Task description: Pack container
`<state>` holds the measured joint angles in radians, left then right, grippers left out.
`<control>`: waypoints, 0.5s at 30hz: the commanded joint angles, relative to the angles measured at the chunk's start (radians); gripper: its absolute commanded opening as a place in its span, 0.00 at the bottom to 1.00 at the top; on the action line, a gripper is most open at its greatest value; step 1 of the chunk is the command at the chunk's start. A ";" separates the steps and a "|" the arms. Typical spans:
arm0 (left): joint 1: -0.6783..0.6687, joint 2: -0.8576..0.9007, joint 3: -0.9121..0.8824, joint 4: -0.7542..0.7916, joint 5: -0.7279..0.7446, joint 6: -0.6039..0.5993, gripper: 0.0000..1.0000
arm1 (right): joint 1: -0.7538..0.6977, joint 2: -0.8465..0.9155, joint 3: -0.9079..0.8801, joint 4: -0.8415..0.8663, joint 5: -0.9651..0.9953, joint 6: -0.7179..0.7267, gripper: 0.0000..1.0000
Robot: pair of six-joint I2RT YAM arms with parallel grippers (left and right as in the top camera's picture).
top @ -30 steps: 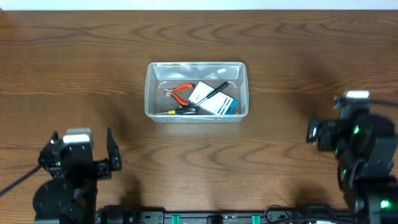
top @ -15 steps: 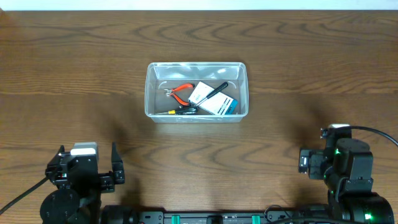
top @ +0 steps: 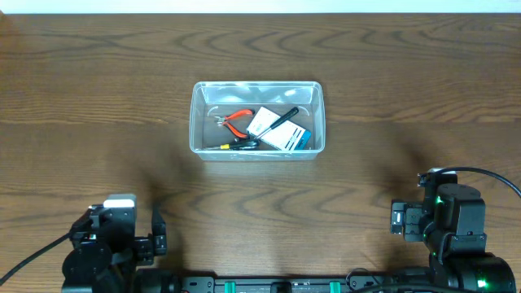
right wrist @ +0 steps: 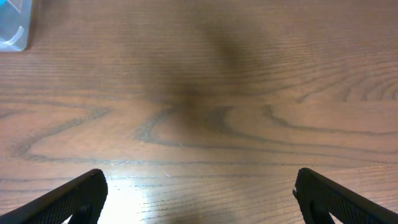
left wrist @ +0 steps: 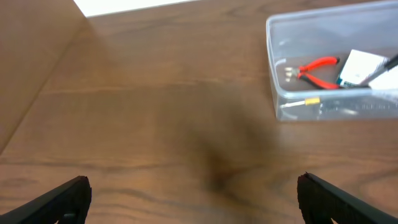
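Note:
The clear plastic container (top: 199,122) sits mid-table. It holds red-handled pliers (top: 238,120), a white and blue packet (top: 278,132) and a black tool (top: 283,118). The container also shows in the left wrist view (left wrist: 273,68), with the pliers (left wrist: 317,65) inside, and its corner shows in the right wrist view (right wrist: 11,25). My left gripper (left wrist: 194,199) is open and empty over bare wood at the front left. My right gripper (right wrist: 199,198) is open and empty over bare wood at the front right.
The wooden table (top: 407,81) stretches all round the container. The left arm body (top: 114,244) and the right arm body (top: 448,224) sit at the front edge. A pale strip runs along the far edge.
Both arms have drawn back toward the front edge of the table. The left arm kept moving down in the last half second; the right barely moved. The container's contents are unchanged.

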<state>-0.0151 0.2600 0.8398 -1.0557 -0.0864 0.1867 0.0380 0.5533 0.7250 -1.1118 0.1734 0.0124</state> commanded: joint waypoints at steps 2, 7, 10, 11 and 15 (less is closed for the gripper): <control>-0.004 -0.006 -0.006 -0.021 -0.012 -0.005 0.98 | 0.007 -0.044 -0.003 -0.002 0.010 0.017 0.99; -0.004 -0.006 -0.006 -0.021 -0.012 -0.004 0.98 | 0.010 -0.164 -0.003 0.000 0.014 0.016 0.99; -0.004 -0.006 -0.006 -0.021 -0.012 -0.004 0.98 | 0.010 -0.259 -0.021 0.121 -0.053 0.021 0.99; -0.004 -0.006 -0.006 -0.021 -0.012 -0.004 0.98 | 0.010 -0.279 -0.035 0.167 -0.076 0.021 0.99; -0.004 -0.006 -0.006 -0.021 -0.012 -0.004 0.98 | 0.010 -0.378 -0.219 0.490 -0.163 0.021 0.99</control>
<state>-0.0151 0.2596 0.8398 -1.0740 -0.0864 0.1867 0.0380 0.2203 0.6231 -0.7208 0.0959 0.0177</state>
